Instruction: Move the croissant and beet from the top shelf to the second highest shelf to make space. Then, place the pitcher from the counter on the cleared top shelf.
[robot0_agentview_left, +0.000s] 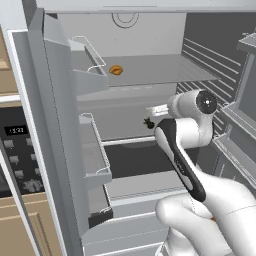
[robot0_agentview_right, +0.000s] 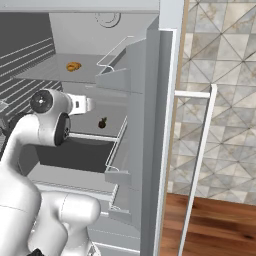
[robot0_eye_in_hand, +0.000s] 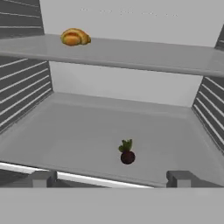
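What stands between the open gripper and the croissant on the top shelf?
The top shelf itself. The gripper points in below it, at the level of the second shelf where the beet stands. The croissant lies above, so the hand must pull back and rise.

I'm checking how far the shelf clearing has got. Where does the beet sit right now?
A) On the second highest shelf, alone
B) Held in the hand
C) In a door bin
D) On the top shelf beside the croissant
A: the beet stands by itself on the second highest shelf, clear of the open hand, while the croissant remains on the top shelf.
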